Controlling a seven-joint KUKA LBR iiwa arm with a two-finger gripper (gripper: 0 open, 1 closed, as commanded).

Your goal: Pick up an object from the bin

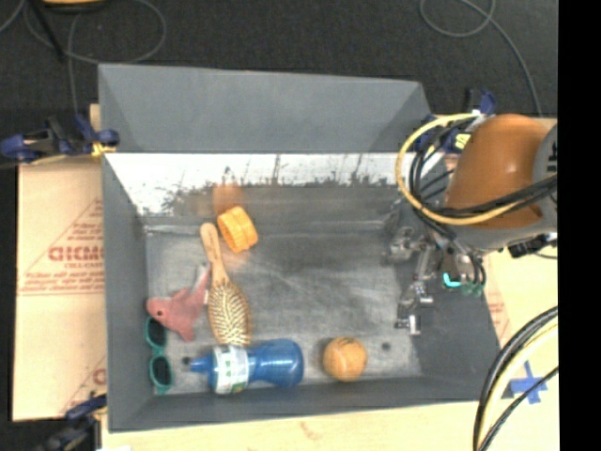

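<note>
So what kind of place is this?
Probably a robot lab: a robot arm with cables reaches into a grey metal bin holding odd bits, like a wooden hairbrush and a blue bottle.

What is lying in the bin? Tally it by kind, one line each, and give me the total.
Hairbrush: 1
Blue bottle: 1
Ball: 1
Green sunglasses: 1
Orange spool: 1
Pink toy: 1
Total: 6

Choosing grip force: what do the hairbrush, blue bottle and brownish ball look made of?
Hairbrush: likely wood, matte, given its pale tan handle and head. Blue bottle: probably plastic, smooth, slightly glossy. Ball: unclear, perhaps wood or rubber; dull brownish-orange surface.
</note>
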